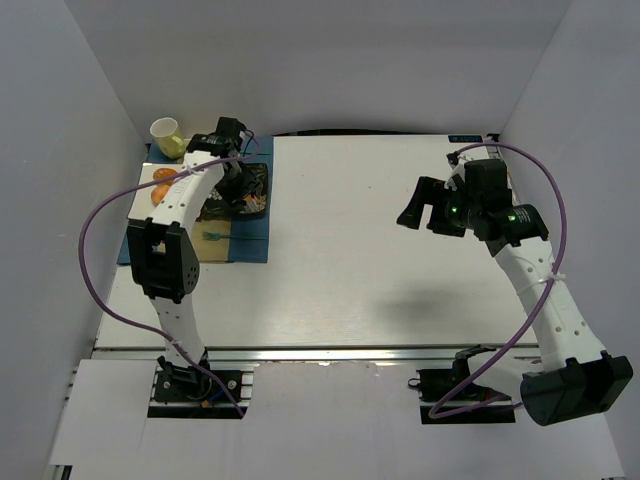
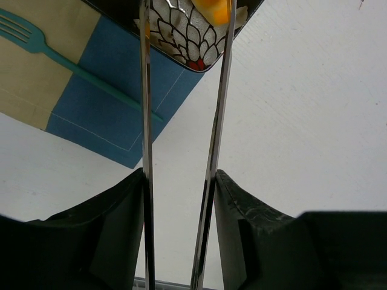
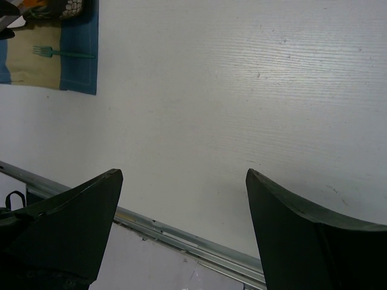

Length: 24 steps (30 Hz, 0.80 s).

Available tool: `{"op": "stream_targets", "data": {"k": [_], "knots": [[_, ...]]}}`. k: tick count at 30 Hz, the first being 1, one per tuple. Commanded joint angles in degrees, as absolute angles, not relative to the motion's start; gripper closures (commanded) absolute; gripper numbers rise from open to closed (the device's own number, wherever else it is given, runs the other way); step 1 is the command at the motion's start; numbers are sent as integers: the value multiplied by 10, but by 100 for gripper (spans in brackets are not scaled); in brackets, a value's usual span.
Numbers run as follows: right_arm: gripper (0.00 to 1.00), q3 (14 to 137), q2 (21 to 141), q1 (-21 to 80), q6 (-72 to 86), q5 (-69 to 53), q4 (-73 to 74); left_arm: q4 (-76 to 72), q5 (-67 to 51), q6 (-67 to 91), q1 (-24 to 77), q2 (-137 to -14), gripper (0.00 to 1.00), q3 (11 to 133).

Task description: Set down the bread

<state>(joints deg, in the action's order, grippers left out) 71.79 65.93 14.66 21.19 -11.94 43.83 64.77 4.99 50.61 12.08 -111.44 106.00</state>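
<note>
Left gripper (image 2: 179, 181) is clamped on metal tongs (image 2: 146, 109), with its fingers pressed on the two arms from outside. The arms are parted, and the bread (image 2: 211, 8) is seen between the tips; contact cannot be told. The bread is lying in the patterned plate (image 2: 178, 39), which is set on the blue placemat (image 2: 103, 115) near the table's (image 1: 350, 250) far-left corner. A teal fork (image 2: 78, 71) is laid beside the plate. A yellow cup (image 1: 166, 133) is stood at that corner, contents unreadable. The left arm is stretched forward over the plate. Right gripper (image 3: 184, 229) is spread wide, empty, above the right side.
</note>
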Motion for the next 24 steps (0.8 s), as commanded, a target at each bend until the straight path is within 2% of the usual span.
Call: {"op": "stream_targets", "data": {"k": [1, 7, 20, 24], "knots": [[11, 729, 648, 148, 211, -122, 440, 661, 67, 508, 118, -1071, 42, 1090], [11, 729, 644, 149, 212, -125, 439, 668, 68, 510, 117, -1066, 36, 1114], [10, 720, 637, 148, 214, -132, 436, 700, 110, 525, 116, -1031, 35, 1121], [11, 722, 636, 148, 205, -135, 437, 725, 135, 562, 116, -966, 36, 1073]]}}
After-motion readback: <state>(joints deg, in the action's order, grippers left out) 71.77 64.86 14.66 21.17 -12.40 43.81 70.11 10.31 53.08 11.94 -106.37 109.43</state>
